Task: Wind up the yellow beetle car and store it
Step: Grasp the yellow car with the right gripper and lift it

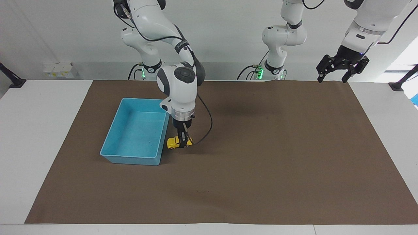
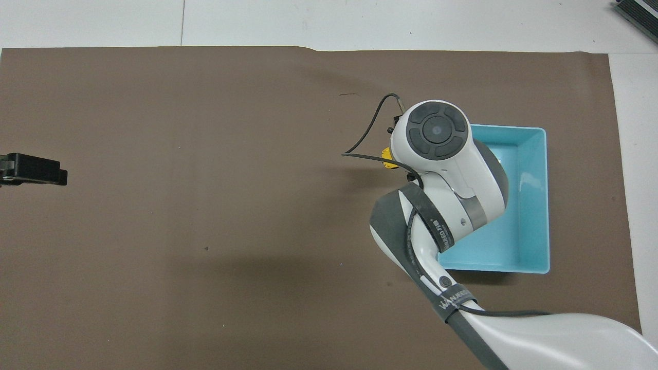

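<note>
The right arm bends down from the upper left of the facing view, its wrist pointing straight down. The right gripper (image 1: 184, 142) has its fingers pinched tight on the yellow beetle car (image 1: 176, 143), which hangs raised off the brown mat (image 1: 277, 156), just beside the blue bin (image 1: 130, 159), left of centre in the frame. In the overhead view only a sliver of the car (image 2: 387, 158) shows under the wrist. The left arm waits at the upper right, its left gripper (image 1: 333, 75) spread wide and holding nothing.
</note>
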